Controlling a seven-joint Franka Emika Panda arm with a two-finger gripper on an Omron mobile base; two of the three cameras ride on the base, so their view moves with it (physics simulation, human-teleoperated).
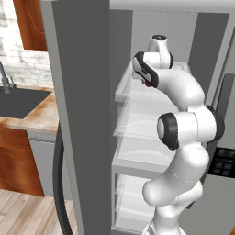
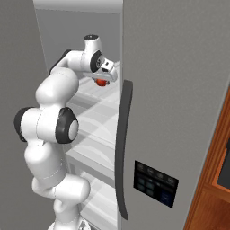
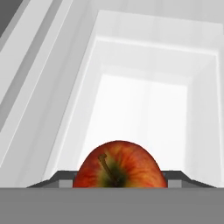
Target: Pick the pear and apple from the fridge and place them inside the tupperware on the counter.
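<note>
We reach into the fridge (image 1: pixel 87 114) over its upper shelf (image 1: pixel 137 92). The apple (image 3: pixel 119 165) sits at 6 o'clock in our hand view, stem toward us, jaws closed on its 2 sides.

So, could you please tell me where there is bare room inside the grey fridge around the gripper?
The white shelf beyond the round red apple lies bare to the back wall. The lower translucent shelves look bare too. It is tight at the gripper, shut on the apple.
</note>
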